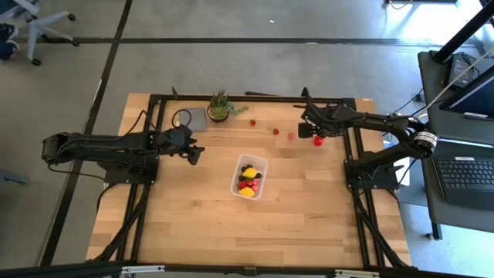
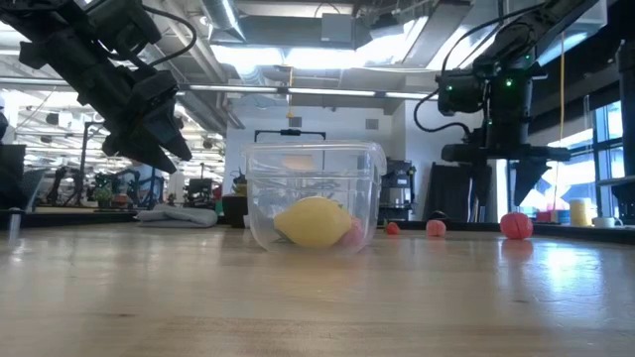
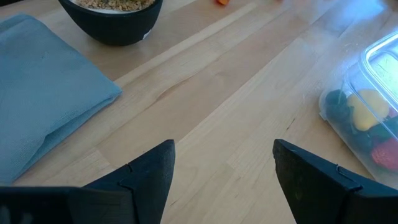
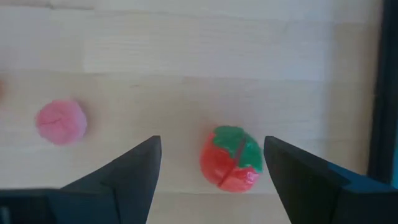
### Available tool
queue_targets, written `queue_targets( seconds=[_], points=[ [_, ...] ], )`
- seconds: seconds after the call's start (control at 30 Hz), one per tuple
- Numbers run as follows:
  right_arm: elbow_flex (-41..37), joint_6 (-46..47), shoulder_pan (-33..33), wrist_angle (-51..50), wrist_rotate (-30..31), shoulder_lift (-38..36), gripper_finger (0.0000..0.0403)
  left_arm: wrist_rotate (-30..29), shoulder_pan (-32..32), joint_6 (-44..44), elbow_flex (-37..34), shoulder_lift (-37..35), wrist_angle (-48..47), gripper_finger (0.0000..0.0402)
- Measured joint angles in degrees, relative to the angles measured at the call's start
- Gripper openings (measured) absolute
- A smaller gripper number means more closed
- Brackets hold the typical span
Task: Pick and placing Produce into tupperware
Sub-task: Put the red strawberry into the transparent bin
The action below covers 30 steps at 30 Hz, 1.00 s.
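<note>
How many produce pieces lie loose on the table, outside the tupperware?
4. A small red piece near the potted plant, another red piece, a pink piece, and a strawberry-like piece between the open right pincer fingers. The arm may hide more.

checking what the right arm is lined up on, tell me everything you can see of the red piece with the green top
The red piece is a small rounded fruit, strawberry-like, glossy like plastic, with a green leafy cap and a seam down its middle. It rests on the bare wooden table near the far right, touching nothing else. The open right hand hangs above it with a finger to each side. A paler pink piece lies apart from it.
</note>
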Motion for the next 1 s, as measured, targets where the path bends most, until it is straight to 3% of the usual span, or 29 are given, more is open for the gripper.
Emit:
queue_targets(
  seconds=[0.17,0.47,0.77,1.0],
  points=[
    [0.0,-1.66,-0.4,-0.37,0.18,0.0,0.0291,-0.01,-0.02,0.0,0.0,0.0,-0.01,0.0261],
    [0.0,-2.33,-0.4,0.16,-0.59,0.01,0.0353,0.0,0.0,0.01,0.0,0.0,-0.02,0.0261],
    [-0.01,4.32,0.3,-0.34,-0.4,0.63,0.0353,-0.01,-0.02,0.02,0.0,0.01,-0.02,0.0261],
    [-0.04,7.56,0.31,-0.64,-0.3,5.66,0.0353,0.01,-0.01,0.0,0.0,0.0,-0.02,0.0261]
  ],
)
